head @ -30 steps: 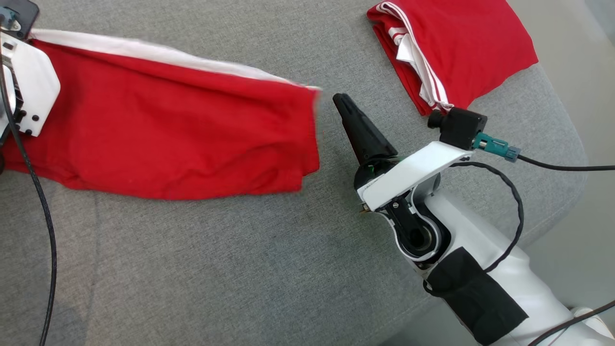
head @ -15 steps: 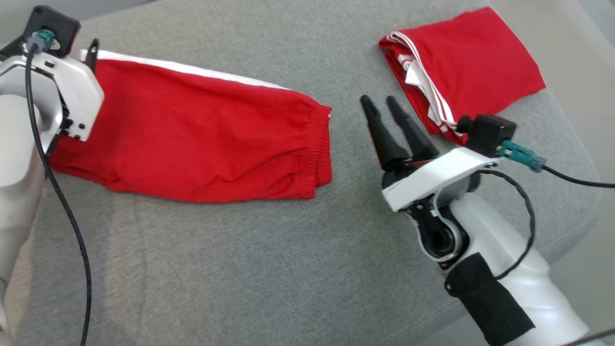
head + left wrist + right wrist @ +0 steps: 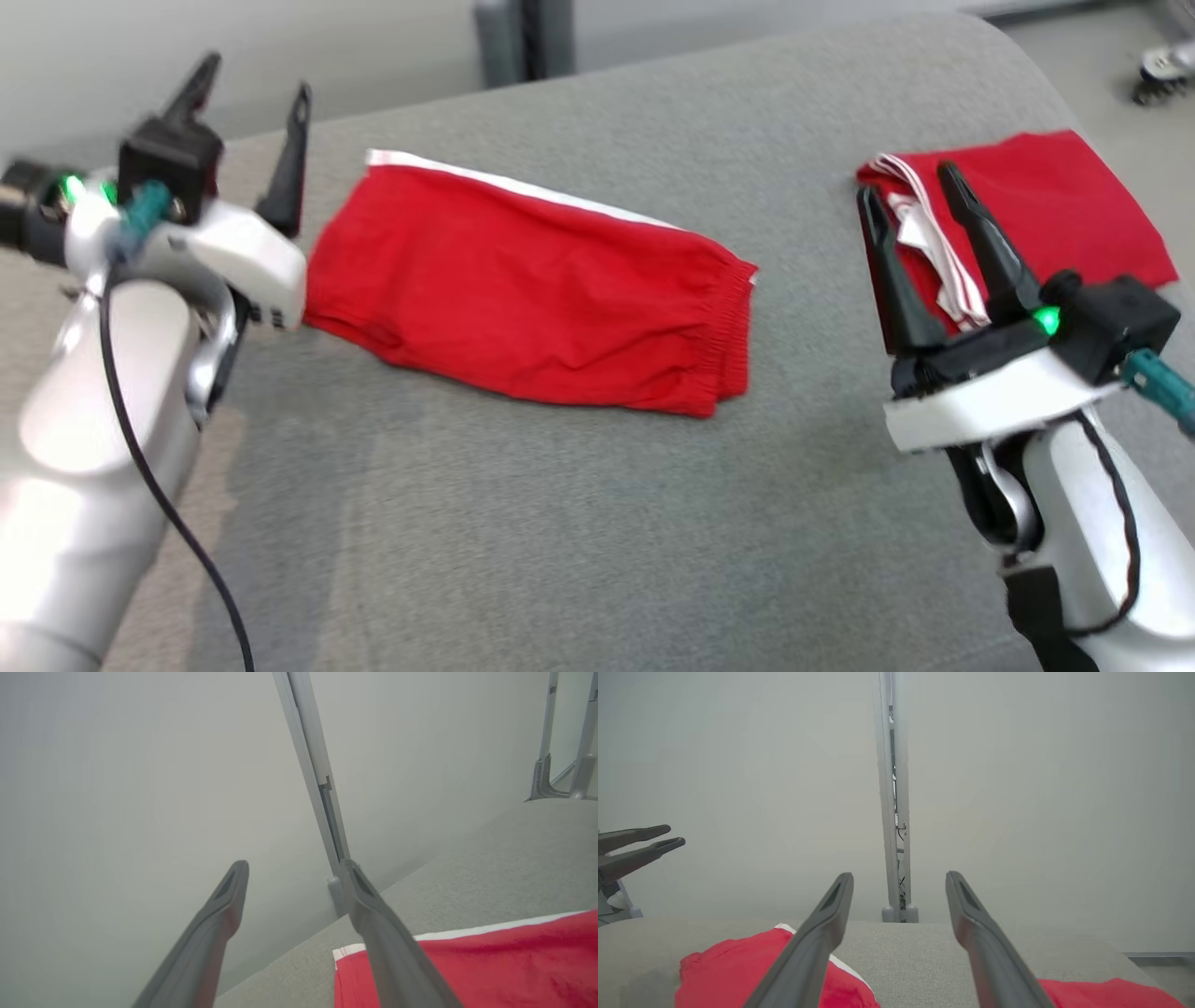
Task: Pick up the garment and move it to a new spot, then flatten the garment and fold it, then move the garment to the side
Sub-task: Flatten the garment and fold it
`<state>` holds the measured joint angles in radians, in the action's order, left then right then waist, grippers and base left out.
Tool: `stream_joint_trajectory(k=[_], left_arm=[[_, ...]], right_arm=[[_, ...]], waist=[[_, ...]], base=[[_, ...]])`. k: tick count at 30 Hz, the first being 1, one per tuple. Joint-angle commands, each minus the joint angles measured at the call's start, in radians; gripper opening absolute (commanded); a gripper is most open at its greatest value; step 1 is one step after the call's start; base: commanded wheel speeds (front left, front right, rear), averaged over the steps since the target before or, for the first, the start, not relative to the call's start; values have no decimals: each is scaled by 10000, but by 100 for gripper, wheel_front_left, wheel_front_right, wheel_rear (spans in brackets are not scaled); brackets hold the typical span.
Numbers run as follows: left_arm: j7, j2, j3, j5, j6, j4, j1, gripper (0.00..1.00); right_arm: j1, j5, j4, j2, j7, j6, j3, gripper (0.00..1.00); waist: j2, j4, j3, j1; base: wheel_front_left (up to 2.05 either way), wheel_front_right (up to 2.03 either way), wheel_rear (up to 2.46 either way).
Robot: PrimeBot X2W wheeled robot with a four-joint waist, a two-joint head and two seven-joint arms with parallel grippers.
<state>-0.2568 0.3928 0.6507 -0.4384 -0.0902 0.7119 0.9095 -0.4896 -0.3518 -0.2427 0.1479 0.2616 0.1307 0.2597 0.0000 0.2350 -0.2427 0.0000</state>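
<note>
1. The garment (image 3: 532,299), red with a white edge, lies folded flat in the middle of the grey cushion (image 3: 560,513), touched by neither hand.
2. The left hand (image 3: 256,77) hovers just left of it, fingers wide, empty.
3. The right hand (image 3: 906,180), also wide and empty, is well to its right, beside a second folded red cloth (image 3: 1074,196).

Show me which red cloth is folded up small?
The red cloth on the right, a compact square with white stripes bunched at its edge. The middle one lies long.
</note>
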Motion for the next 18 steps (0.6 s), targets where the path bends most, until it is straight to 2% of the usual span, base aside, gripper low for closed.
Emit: stream_joint_trajectory(k=[1,8,12,16,18], left_arm=[[-64,88,-132,9,-259,-445,-520,100],[-82,62,-1054,162,-1374,-3836,-3503,100],[-85,-110,-1599,581,-1786,-5180,-5149,100],[-86,-645,-2090,895,-1901,-5771,-6527,100],[-86,-932,-2364,1104,-1824,-5938,-7012,100]], right_arm=[[339,485,287,168,44,1,-110,100],[1647,1846,1253,260,44,1,-718,100],[2269,1867,1465,-136,44,-1,-1277,100],[2787,2054,1533,-399,44,-1,-1653,100],[3004,2122,1559,-511,44,-1,-1864,100]], waist=[[0,-621,584,0],[0,-1470,1101,0],[0,-1738,1300,0],[0,-1933,1442,0],[0,-2026,1499,0]], base=[[0,0,0],[0,0,0],[0,0,0],[0,0,0],[0,0,0]])
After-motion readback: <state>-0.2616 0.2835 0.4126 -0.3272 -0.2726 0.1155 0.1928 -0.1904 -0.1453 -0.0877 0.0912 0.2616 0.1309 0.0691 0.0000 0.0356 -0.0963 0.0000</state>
